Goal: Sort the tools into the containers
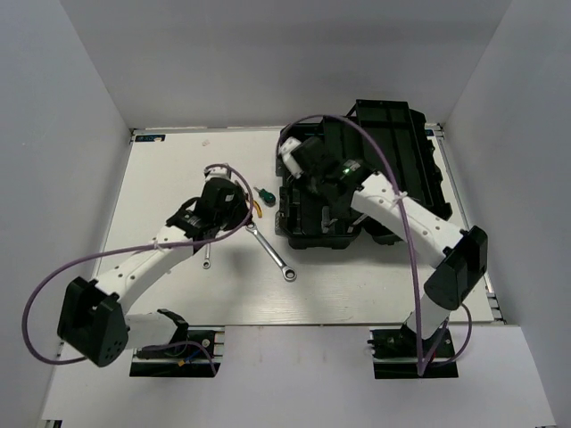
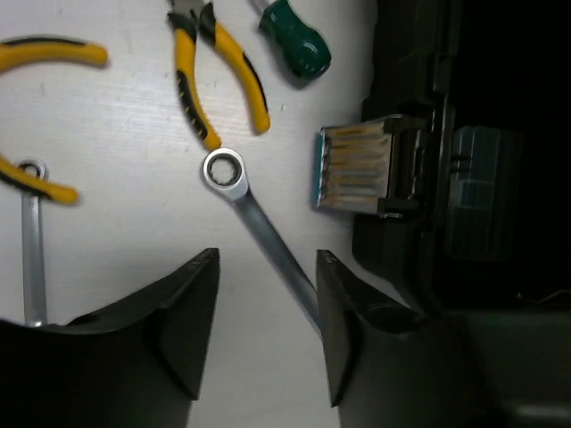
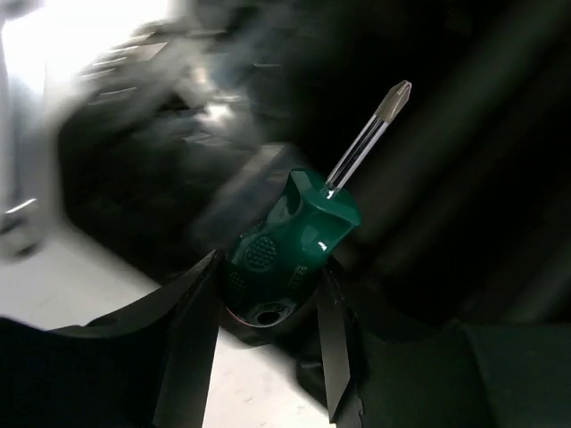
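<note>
Right gripper (image 3: pixel 268 294) has its two black fingers shut tight on the fat handle of a stubby green-handled screwdriver (image 3: pixel 290 245), and the shiny metal tip points up and away. All around it is dark, because it hangs over the big black plastic toolbox (image 1: pixel 419 169), which stands open at the far right corner of the white table (image 1: pixel 357 285). I think this screwdriver is just about to be put in the box, but it is not set down yet. The box is too dark inside to tell if any tool is already in there. Left gripper (image 2: pixel 268 267) has its fingers wide apart and holds nothing. It hangs over the long silver ratchet wrench (image 2: pixel 241 192), with the thin bar running between the two fingers, so that tool looks like the next one to grab. The fingers do not touch it. Near the ring end of the wrench lie the yellow-handled pliers (image 2: pixel 214 71) and a second green-handled screwdriver (image 2: pixel 299 40), close to the side of the box. The small silver wrench (image 2: pixel 31 241) and a second pair of yellow-handled pliers lie more toward the left edge of the table. So five tools are left to sort.
</note>
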